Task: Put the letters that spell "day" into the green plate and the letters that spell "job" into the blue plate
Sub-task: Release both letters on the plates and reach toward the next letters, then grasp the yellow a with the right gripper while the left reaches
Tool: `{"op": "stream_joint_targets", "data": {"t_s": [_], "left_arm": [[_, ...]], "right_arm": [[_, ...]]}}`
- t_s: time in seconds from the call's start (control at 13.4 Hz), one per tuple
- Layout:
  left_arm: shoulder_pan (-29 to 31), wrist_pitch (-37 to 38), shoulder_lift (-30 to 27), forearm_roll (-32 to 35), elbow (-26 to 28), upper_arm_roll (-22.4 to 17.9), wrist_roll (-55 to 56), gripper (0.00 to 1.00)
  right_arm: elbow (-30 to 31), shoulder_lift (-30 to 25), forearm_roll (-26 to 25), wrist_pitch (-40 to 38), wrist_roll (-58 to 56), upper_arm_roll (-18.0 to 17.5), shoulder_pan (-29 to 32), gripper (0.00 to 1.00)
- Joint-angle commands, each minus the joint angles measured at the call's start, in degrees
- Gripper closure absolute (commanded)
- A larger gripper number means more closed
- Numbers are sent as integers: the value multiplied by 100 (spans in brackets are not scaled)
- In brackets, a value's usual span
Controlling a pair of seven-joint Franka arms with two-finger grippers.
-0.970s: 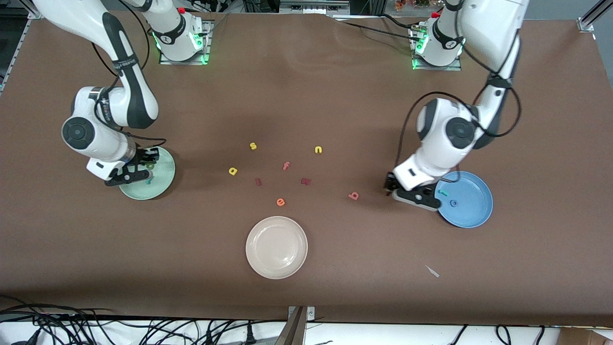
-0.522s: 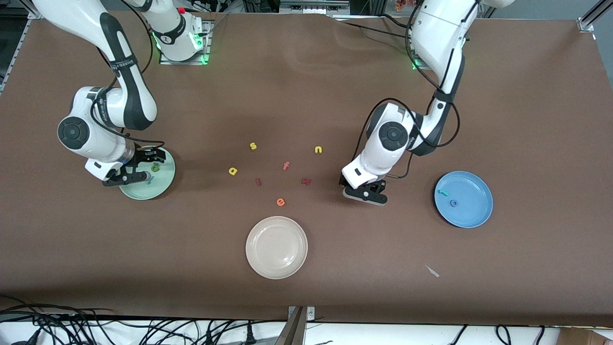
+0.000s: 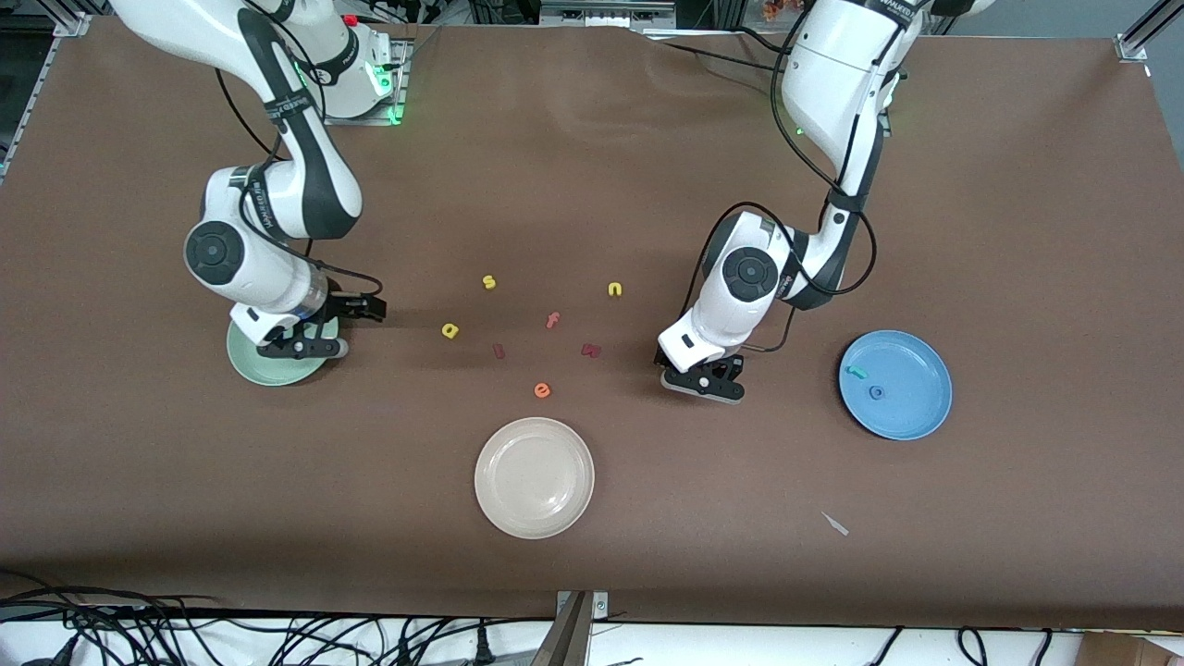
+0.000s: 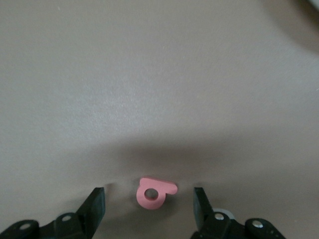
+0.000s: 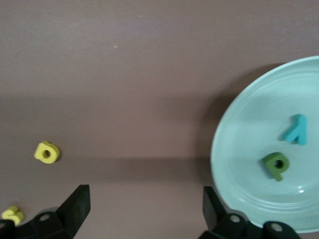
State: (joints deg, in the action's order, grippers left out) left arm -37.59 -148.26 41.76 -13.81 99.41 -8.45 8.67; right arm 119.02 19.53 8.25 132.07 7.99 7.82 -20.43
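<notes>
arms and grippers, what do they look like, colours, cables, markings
Both arms are glossy white with dark grey joint sections and round dark caps on the wrist joints. Black cables loop along each forearm, and a band of small lettering, too small to read, wraps each. Green lights glow at both bases. The left gripper and right gripper have black fingers on a pale body.

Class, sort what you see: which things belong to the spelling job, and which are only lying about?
Belong: green plate with green d and teal y; yellow a; pink b; blue plate with j and o.

Lying about: s, n, f, e, cream plate.
</notes>
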Motion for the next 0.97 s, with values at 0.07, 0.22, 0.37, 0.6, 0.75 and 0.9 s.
{"op": "stream_joint_targets", "data": {"t_s": [0.07,0.22,0.37,0.6,0.75,0.9], "left_arm": [[-134,-45,157,-130,-71,-87,-41,20],[-134,-45,166,-130,-70,-87,-41,26],[-134,-45,166,-130,-70,-96,-93,43],[-126,-45,157,-130,-71,-96,-103,50],[-125,-36,157,-130,-79,-113,-111,62],[-125,-28,131,-121,-71,-148,-129,79]], "right_arm": [[-248,322,63,309,1122,-220,-389,0],[-414,534,54,416,1721,-220,-698,0],[-599,744,19,425,2091,-220,-883,0],[-758,1052,1,732,2539,-211,-1093,0],[-775,1158,-8,864,2611,-202,-1138,0],[-863,1263,-16,865,2611,-193,-1138,0]]}}
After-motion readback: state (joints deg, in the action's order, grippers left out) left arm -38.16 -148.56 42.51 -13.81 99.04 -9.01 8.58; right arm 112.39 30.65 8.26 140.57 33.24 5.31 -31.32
